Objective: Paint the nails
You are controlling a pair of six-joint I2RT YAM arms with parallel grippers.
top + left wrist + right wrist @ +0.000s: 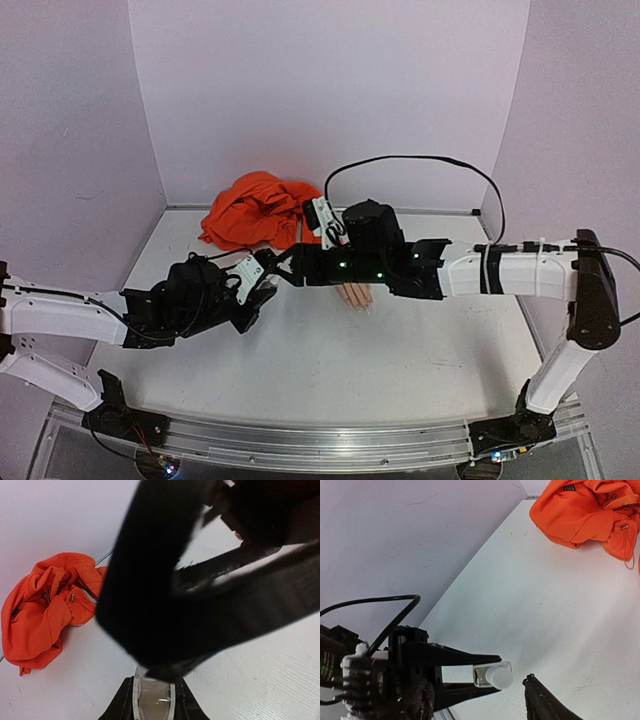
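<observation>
L gripper (492, 675) was clamped on a small clear bottle (485, 676) w/ a white cap (500, 677), holding it over the desk (330, 370) left of centre. The L wrist view showed the same bottle pinched between its two fingers at the bottom edge. R gripper (285, 265) reached across from the right side and sat just beside the bottle. Both of its dark fingers (540, 705) showed in its own cam, spread open, and it was a black blur in the L wrist cam. The mannequin hand (353, 294) lay near mid-desk, mostly hidden under the R arm. The nails (357, 303) were at its fingertips pointing to the near edge, too small to make out. The orange sleeve (255, 212) was bunched toward the far edge, left of centre.
</observation>
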